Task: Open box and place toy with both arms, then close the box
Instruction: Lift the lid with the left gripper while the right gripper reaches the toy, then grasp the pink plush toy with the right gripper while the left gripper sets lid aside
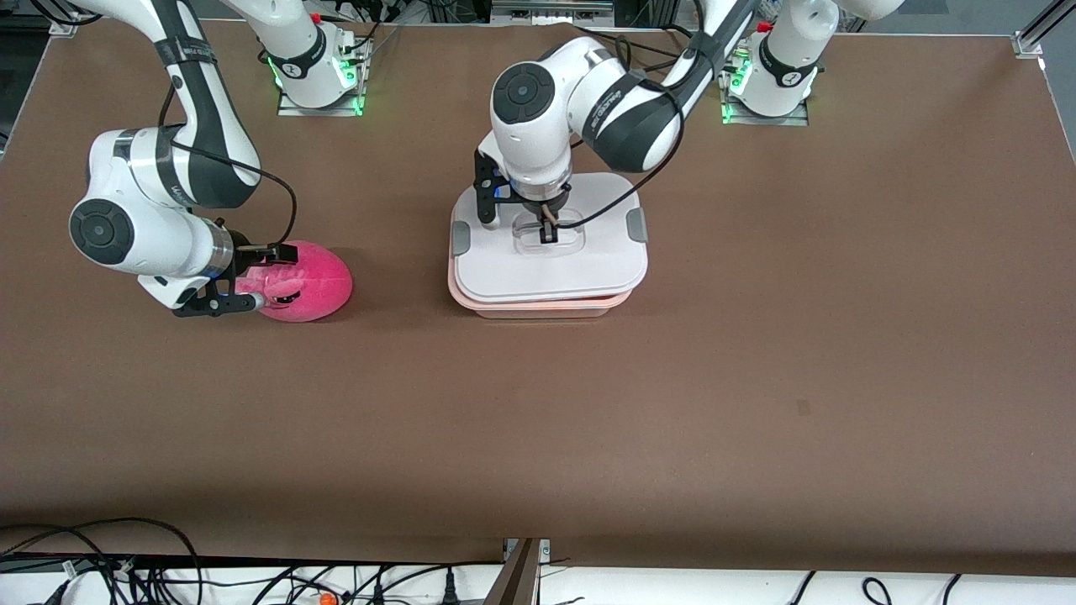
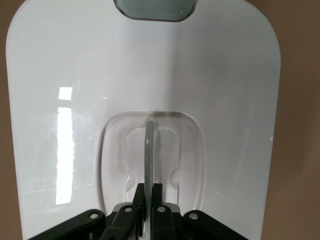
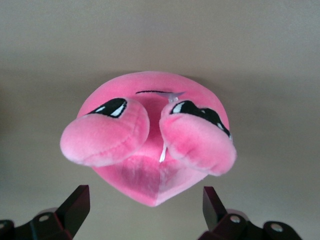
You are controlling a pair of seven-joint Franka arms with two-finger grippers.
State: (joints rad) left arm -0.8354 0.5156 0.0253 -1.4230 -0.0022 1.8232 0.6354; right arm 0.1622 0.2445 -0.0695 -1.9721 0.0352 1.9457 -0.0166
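- Box (image 1: 546,290): lid (image 1: 504,269) just lifted off; left gripper (image 1: 548,233) pinching its handle (image 2: 148,150)
- Toy (image 1: 307,281) at the box's 9 o'clock; right gripper (image 1: 262,278) spread above it

My desk (image 1: 756,378) is covered edge to edge in a matte brown sheet, lit evenly from above with only soft shadows. Along its edge nearest the front camera runs a white floor strip (image 1: 672,588) strewn with black cables (image 1: 126,563), and a dark bracket (image 1: 521,571) juts up at the middle of that edge. At the edge where I am mounted, two metal base plates (image 1: 319,105) glow with green lights, and dark equipment with more wiring sits past them. A silver aluminium rail (image 1: 1038,29) crosses one corner.
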